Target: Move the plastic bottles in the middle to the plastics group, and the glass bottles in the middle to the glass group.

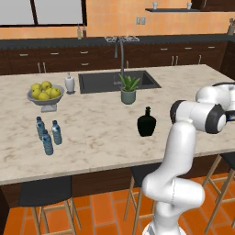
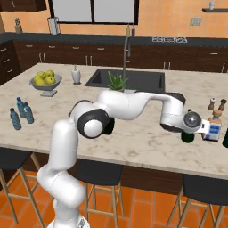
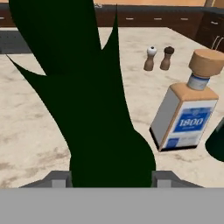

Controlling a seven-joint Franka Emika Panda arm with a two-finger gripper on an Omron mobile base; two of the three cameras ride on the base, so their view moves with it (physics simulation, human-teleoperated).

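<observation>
Dark green bottle (image 3: 94, 109): sits between the finger tips (image 3: 58, 179), close against the camera.
Gripper (image 2: 189, 133): jaws clamp the green bottle, at the counter's (image 2: 133, 142) right end.
Neighbour: square tequila bottle (image 3: 186, 116) just beside.
Black flask (image 1: 146, 122): mid-counter.
Plastics group (image 1: 48, 133): far left.

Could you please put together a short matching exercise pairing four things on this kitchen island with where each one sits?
Things:
1. black flask
2. water bottles
3. fruit bowl
4. square bottle with the blue label

Places:
A. beside the salt and pepper shakers
B. in front of the potted plant
C. next to the white soap dispenser
D. clustered near the island's front edge, below the bowl

Pairs: 1-B, 2-D, 3-C, 4-A
</observation>
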